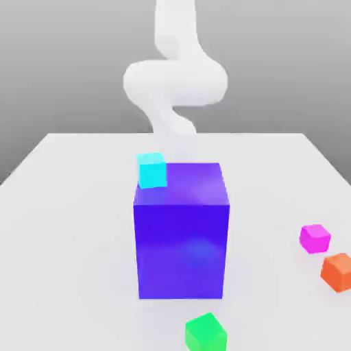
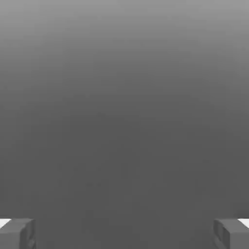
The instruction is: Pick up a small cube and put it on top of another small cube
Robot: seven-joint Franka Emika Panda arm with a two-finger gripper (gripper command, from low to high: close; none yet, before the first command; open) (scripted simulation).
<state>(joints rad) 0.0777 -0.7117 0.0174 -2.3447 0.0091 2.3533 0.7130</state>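
Exterior view: small bright magenta-pink plain cube (image 1: pixel 315 239) sits on the pale, smooth table (image 1: pixel 75 226), well apart from the block and toward the exterior view's right. Small orange plain cube (image 1: pixel 337 272) lies just beside it, nearer the camera and a little farther right, at the picture's edge; whether the two touch, cannot tell.

Large blue-purple block (image 1: pixel 182 250), smooth and faintly glossy, stands upright on the table near the middle. Small cyan plain cube (image 1: pixel 151 171) rests on the block's top face, by the edge at the exterior view's left. Small green plain cube (image 1: pixel 206 334) is on the table in front of the block, turned at an angle to it and partly cut off by the lower border.

White, rounded robot arm (image 1: pixel 175 82) reaches down beyond the block; its lowest part blends into the pale surface, outline hard to make out.

Hand view: claw (image 2: pixel 124 234) released, its two grey fingers (image 2: pixel 17 234) set wide apart. Plain grey gradient beyond them, darker toward the fingers.
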